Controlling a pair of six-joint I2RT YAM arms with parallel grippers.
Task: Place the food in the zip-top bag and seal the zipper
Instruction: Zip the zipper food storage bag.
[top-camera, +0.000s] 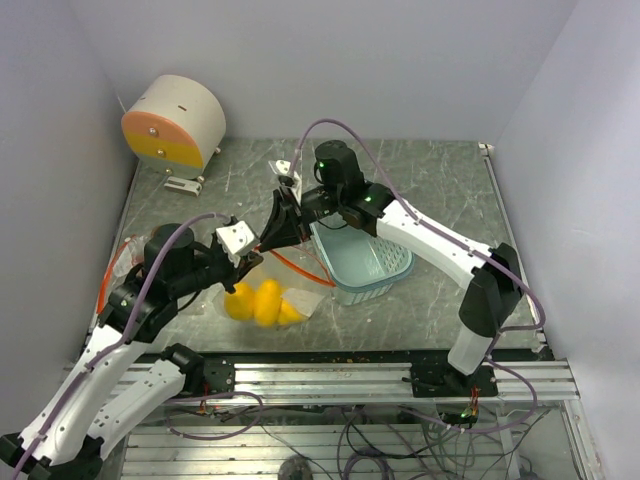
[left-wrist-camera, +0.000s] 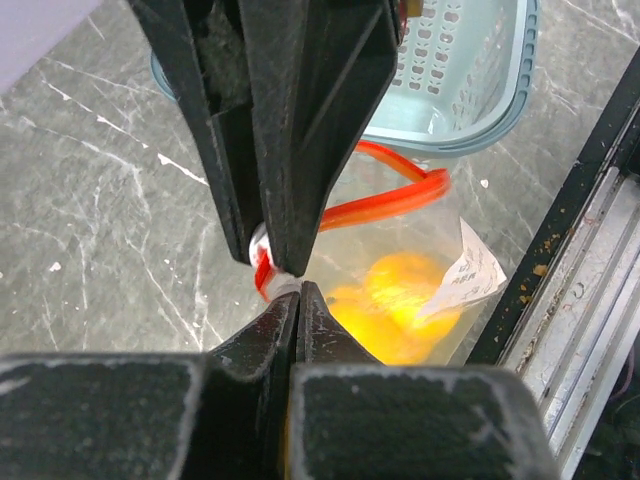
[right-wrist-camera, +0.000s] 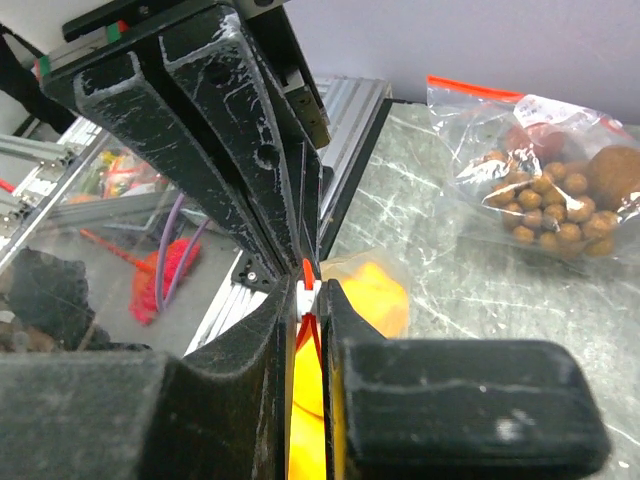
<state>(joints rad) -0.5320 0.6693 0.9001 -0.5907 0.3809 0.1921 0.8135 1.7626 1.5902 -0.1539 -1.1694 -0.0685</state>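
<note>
Yellow-orange lemon-like fruits (top-camera: 262, 300) lie inside the clear zip-top plastic bag (left-wrist-camera: 400, 235). The bag sits near the front edge of the grey marbled bench (top-camera: 420, 180), just beside the light-blue perforated plastic basket (top-camera: 370, 265).

The bag's red-orange zipper strip (left-wrist-camera: 400, 195) curves above the fruit. Your left pincer (left-wrist-camera: 297, 292) is pressed together on one end of that strip. Your right pincer (right-wrist-camera: 312, 292) pinches the same end, tip to tip with the left.

White paper label (left-wrist-camera: 470, 280) on the bag: print too blurred for you to read.

A second clear bag (right-wrist-camera: 540, 150), holding small brown round fruits (right-wrist-camera: 545, 215), lies well apart on the bench. A cream-and-orange round drum (top-camera: 175, 125) stands at the far left corner.
</note>
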